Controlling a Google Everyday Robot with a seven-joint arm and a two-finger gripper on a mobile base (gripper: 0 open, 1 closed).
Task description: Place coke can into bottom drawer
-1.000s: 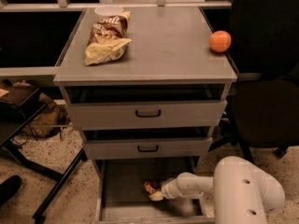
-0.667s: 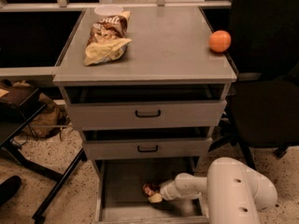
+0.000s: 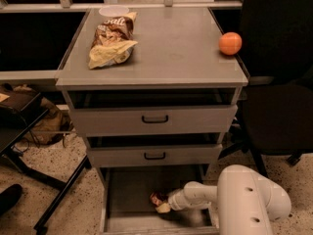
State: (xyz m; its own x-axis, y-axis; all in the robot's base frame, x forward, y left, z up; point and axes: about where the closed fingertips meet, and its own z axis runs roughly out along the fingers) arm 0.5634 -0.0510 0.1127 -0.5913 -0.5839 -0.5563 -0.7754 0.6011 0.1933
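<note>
The bottom drawer (image 3: 128, 196) stands pulled open below two upper drawers with black handles. The coke can (image 3: 157, 198), small and reddish, sits on the drawer's grey floor near the middle. My gripper (image 3: 162, 205) reaches in from the right, low inside the drawer, its tip right against the can. My white arm (image 3: 244, 202) fills the lower right corner.
A brown-and-yellow chip bag (image 3: 113, 38) and a white lid (image 3: 113, 10) lie on the cabinet top at the left; an orange fruit (image 3: 230, 43) sits at its right edge. A black chair (image 3: 279, 106) stands to the right. A dark stand's legs (image 3: 54, 195) cross the floor at left.
My arm has shifted slightly left and closer to the camera. The can and the gripper tip stay at about the same spot in the drawer.
</note>
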